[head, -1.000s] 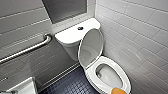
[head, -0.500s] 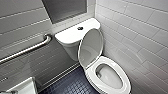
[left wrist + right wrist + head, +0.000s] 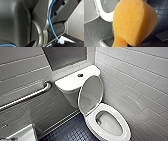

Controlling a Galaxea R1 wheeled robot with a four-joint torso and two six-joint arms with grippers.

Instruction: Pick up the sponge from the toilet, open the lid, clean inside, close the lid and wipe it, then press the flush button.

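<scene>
- The lid [image 3: 90,94] of the toilet [image 3: 124,126] stands up, leaning against the tank, and the bowl is open.
- The flush button [image 3: 80,75] sits mid tank top.
- The orange sponge [image 3: 134,22] hangs close before my right wrist camera, clear of the dark tiled floor [image 3: 161,11], pinched by the right pincer.
- I cannot tell the left pincer's state.

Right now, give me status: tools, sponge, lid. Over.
Right tool shut on the sponge, off the floor. Lid raised against the tank, seat down. Nothing over the bowl.
</scene>
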